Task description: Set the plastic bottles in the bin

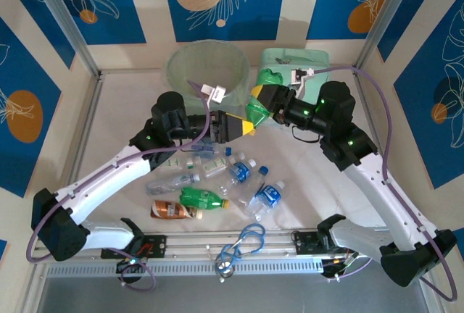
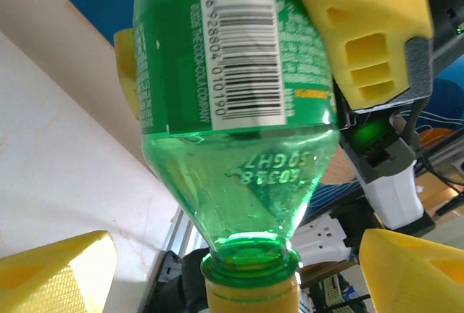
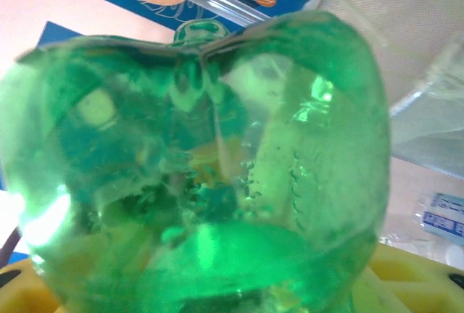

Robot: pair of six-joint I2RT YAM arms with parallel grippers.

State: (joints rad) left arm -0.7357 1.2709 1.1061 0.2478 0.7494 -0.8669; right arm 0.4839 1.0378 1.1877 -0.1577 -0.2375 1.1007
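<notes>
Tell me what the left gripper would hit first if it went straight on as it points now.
The left gripper would likely meet the green bottle clamped in the right gripper, straight ahead between its open fingers; the gap is hard to judge.

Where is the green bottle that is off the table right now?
Top view: the green bottle is aloft in the right gripper, just right of the bin, its cap toward the open left gripper.

This looks like a robotics lab test cell. A white table (image 1: 116,117) is boxed in by printed blue wall panels (image 1: 225,1) on metal posts (image 1: 64,19), with two cabled arms (image 1: 109,175) bolted to an aluminium rail (image 1: 196,244).
</notes>
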